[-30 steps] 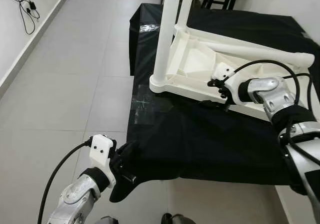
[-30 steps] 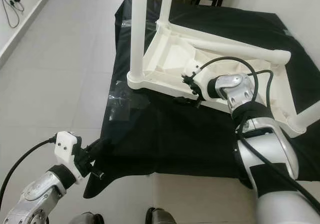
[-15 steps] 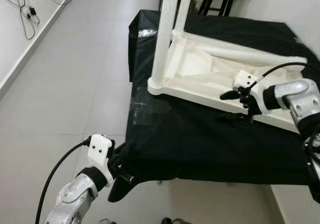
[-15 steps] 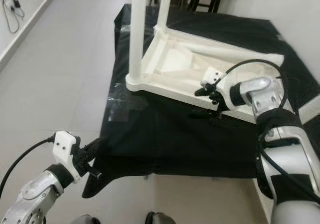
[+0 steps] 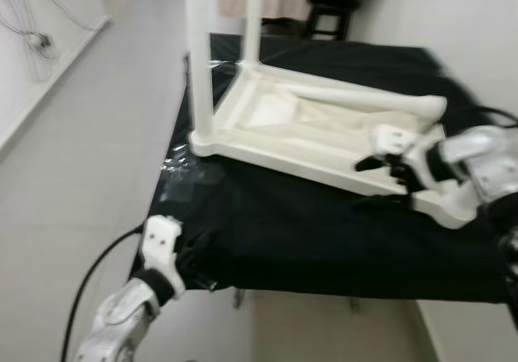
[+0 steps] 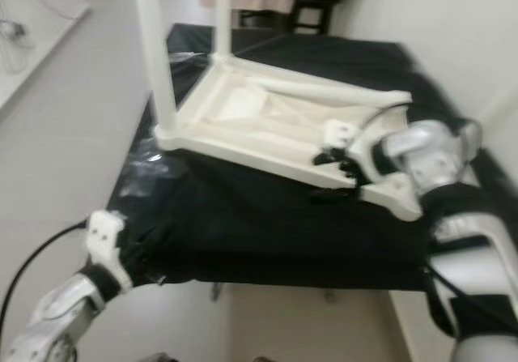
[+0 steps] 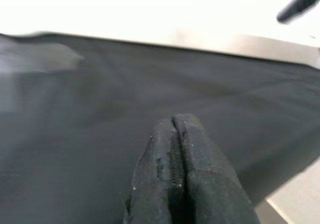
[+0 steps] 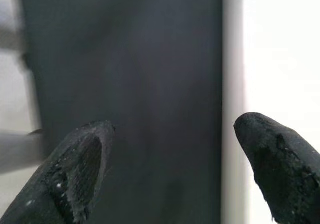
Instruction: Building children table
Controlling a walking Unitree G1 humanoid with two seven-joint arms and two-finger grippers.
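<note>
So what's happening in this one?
A white children's table lies upside down on a surface covered with black cloth, three of its legs standing upright and another leg lying across its underside. The right gripper, fingers open, is at the near edge of the tabletop, one finger above the rim and one below. The left gripper, fingers shut, is at the near left edge of the cloth.

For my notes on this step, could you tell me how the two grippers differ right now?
The left gripper has its fingers pressed shut, while the right gripper is open. The left sits low at the black cloth's near edge; the right is at the white table's rim. Both have black fingers.
</note>
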